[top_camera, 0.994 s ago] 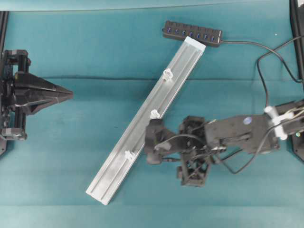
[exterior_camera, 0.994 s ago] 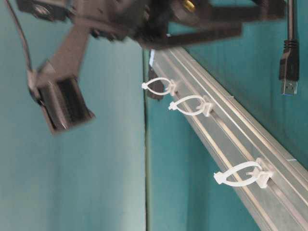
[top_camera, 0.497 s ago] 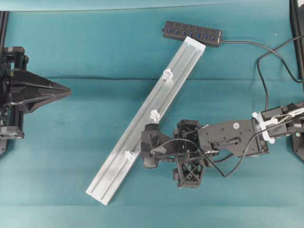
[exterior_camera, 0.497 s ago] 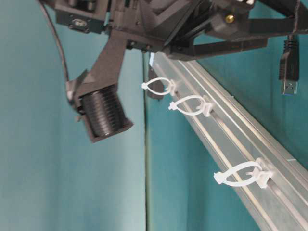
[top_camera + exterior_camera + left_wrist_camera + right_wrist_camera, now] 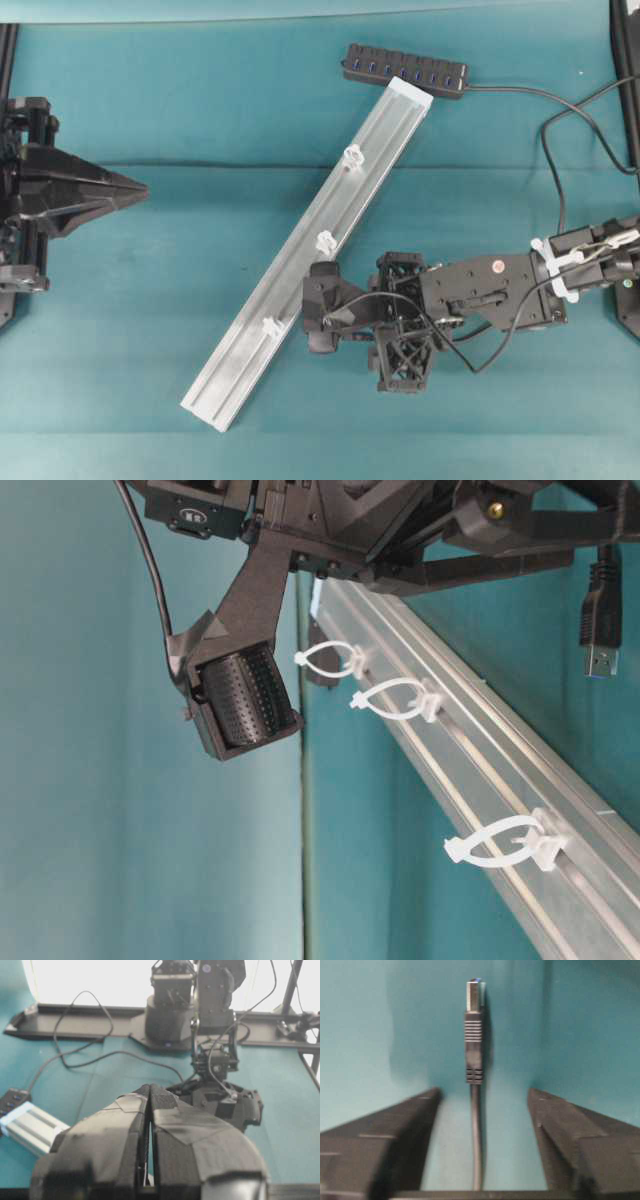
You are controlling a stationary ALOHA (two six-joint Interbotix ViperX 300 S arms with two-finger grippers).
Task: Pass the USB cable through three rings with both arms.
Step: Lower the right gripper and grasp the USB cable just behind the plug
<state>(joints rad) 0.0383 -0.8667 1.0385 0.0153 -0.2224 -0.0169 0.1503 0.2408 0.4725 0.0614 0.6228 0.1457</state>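
In the right wrist view the USB cable (image 5: 473, 1035) lies straight on the teal cloth, with its metal-tipped plug pointing away. My right gripper (image 5: 484, 1092) is open, one finger on each side of the cord, neither touching it. From table level the plug (image 5: 601, 620) shows at the upper right, beside the rail. The three rings (image 5: 352, 156) (image 5: 325, 240) (image 5: 270, 325) stand along the silver rail (image 5: 300, 290). My left gripper (image 5: 140, 188) is shut and empty at the far left, well away from the rail.
A black multi-port hub (image 5: 405, 68) sits at the rail's far end, and its cord (image 5: 520, 92) loops off to the right. My right arm (image 5: 480, 295) stretches in low from the right and stops beside the rail's lower half. The rings (image 5: 395, 698) stick up from the rail.
My right arm shifted a little towards the rail and its wrist camera swung round in the table-level view. The left gripper drew back slightly and stays shut.
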